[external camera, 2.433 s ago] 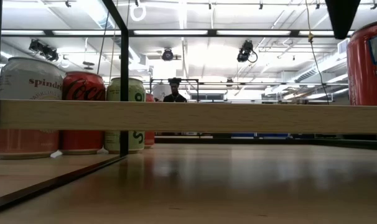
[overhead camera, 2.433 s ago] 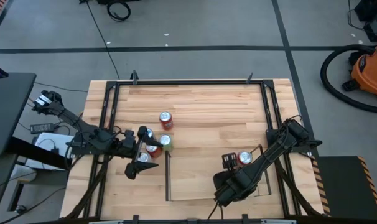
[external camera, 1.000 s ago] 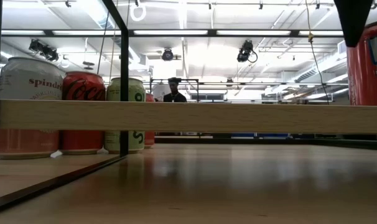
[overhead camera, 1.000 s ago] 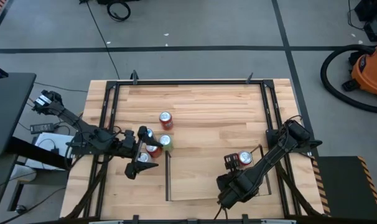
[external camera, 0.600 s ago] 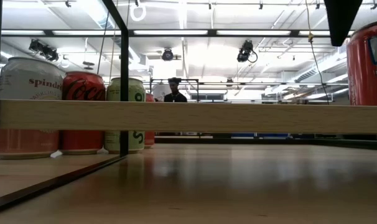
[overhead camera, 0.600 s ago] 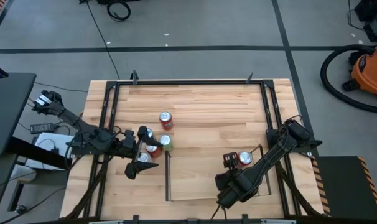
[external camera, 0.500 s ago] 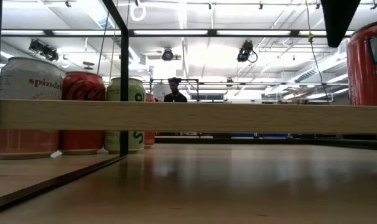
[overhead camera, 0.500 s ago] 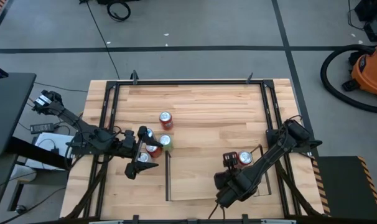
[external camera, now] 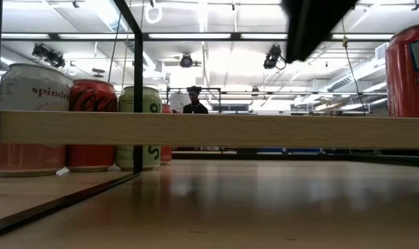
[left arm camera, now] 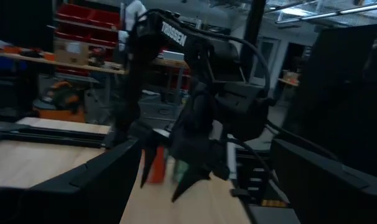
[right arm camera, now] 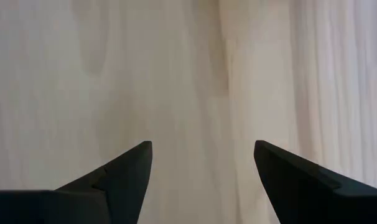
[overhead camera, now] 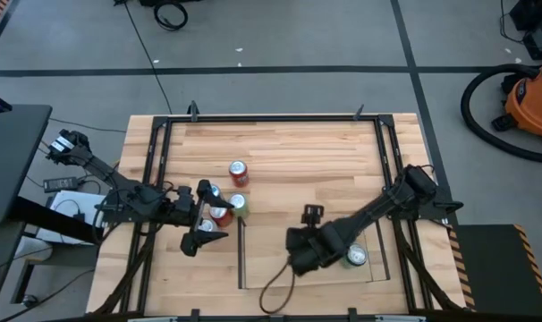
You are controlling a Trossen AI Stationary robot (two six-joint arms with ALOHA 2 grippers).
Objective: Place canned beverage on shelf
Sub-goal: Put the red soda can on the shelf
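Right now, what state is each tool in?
Left tool: open, holding nothing, beside the cluster of cans.
Right tool: open, empty, over the shelf; the red can stands on the shelf behind it.

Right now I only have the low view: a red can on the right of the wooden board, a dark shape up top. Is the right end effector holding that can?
Observer: No. The right wrist view shows the right end effector open, with only bare wood between its fingers.
Operator: Where is the can, then?
Observer: From above, the can stands upright on the shelf, near its right edge.
Operator: And the left arm?
Observer: The left end effector is open at the table's left side, by a cluster of other cans.
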